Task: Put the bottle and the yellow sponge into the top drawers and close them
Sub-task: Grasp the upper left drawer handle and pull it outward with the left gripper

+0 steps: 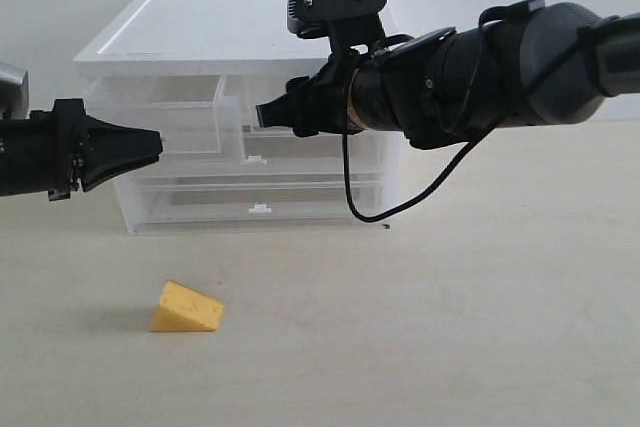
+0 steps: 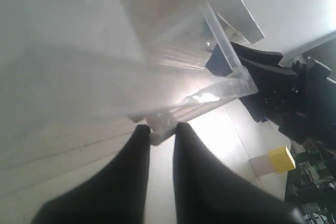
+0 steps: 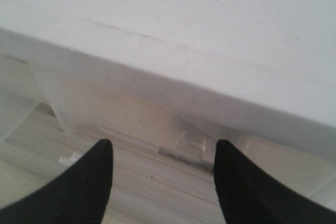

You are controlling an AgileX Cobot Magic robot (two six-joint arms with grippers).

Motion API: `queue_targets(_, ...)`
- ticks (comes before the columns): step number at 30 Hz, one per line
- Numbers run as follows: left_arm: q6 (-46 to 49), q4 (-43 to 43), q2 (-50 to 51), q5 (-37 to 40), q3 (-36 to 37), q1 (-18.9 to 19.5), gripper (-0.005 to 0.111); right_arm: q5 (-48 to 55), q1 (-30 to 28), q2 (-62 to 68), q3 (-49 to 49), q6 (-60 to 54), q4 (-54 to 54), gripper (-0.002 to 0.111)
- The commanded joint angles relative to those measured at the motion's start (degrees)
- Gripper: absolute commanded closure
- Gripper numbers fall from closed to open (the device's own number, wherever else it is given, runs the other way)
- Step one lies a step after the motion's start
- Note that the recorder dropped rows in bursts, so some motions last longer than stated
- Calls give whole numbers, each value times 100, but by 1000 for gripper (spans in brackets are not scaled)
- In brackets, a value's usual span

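While the left gripper [image 1: 155,147] is clamped on the lower front edge of the small translucent clear plastic top left drawer [image 1: 185,112], its black fingers [image 2: 184,145] stand almost together, with only a sliver of clear plastic between them. That drawer sits pulled forward out of the clear plastic cabinet with a white lid [image 1: 220,32]. Most of the left arm is cut off at the picture's edge.

Further along from that gripper's tip, the right gripper [image 1: 262,112] faces the top right drawer [image 1: 242,97] with its fingers spread wide and nothing between them. Its bulky black arm and a looping black cable [image 1: 350,177] hide most of that drawer's front.

Below the left gripper's tip and well apart from it, the wedge-shaped yellow sponge of foam [image 1: 186,308] lies on the pale wooden table [image 1: 450,327], untouched.

Both wrist views are blurred at close range. Whether the bottle lies inside a drawer cannot be told through the cloudy plastic.
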Motion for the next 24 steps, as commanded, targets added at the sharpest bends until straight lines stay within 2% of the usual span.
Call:
queue_targets(1, 269, -62, -284, 644, 183, -38, 103, -231, -27, 48, -139, -79, -221, 55)
queue_targets(8, 641, -62, -284, 644, 598, -38, 103, -258, -27, 48, -139, -79, -195, 55)
queue_targets(24, 1077, -62, -284, 644, 1039, -38, 103, -418, -27, 48, -139, -79, -195, 55)
